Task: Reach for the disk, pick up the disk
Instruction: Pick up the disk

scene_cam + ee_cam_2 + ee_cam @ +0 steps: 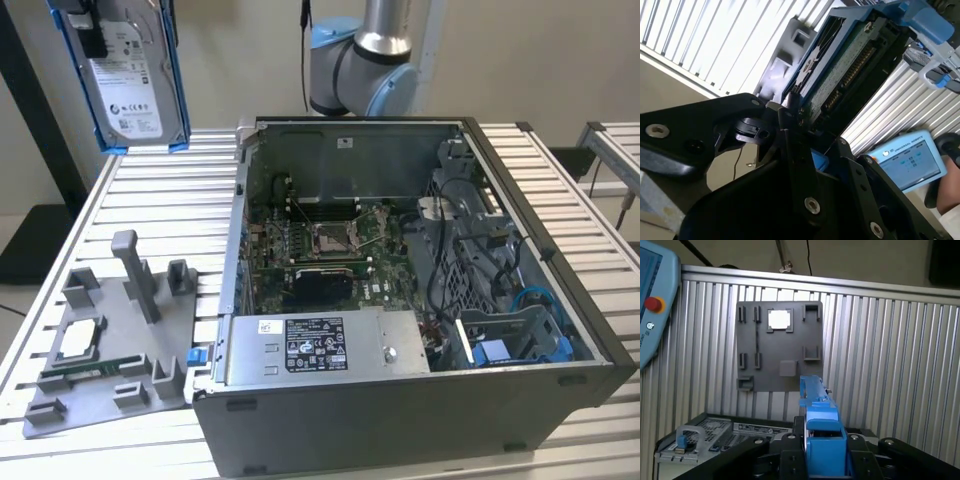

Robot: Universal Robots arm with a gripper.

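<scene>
The gripper (825, 441) is clenching the disk (130, 90) by its blue frame. The disk is hanging upright in the air, high above the grey fixture plate (100, 350), not touching it.

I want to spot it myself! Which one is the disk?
Find the open computer case on the slatted table, then look above the table at the exterior view's left. The disk hangs there in the gripper: silver-grey, white label, bright blue frame, unlike the small square processor chip lying on the grey tray.
</scene>
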